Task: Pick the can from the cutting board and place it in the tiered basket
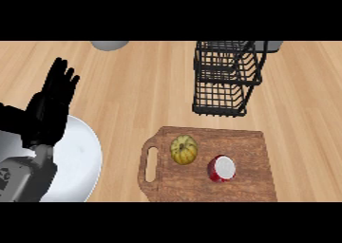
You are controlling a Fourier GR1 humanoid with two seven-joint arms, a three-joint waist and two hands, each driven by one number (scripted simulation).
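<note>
Right, the can (pixel 222 168) sits untouched on the cutting board (pixel 237 142), red-sided with a white top, towards the near right of the board, and just to its left lies a small yellow-green squash (pixel 184 149). The two are close but apart. The left hand (pixel 51 107) shows at the left of the view, fingers straight and up, holding nothing, resting above a white plate (pixel 82 156). The right hand is nowhere in the picture, so nothing can be said of its fingers.

The step in hand, as I read it, is the reach for the can, and it has yet to begin. The can lies on the right side, so the right hand looks the natural choice. Best come in from the can's right or near side, away from the squash, so the fingers do not nudge it. Curl round the can's side, not its top. Then lift straight up before travelling to the black tiered basket (pixel 226 80), which stands on the worktop (pixel 146 85) just beyond the board's far edge. Clear its wire rim, then lower inside.
</note>
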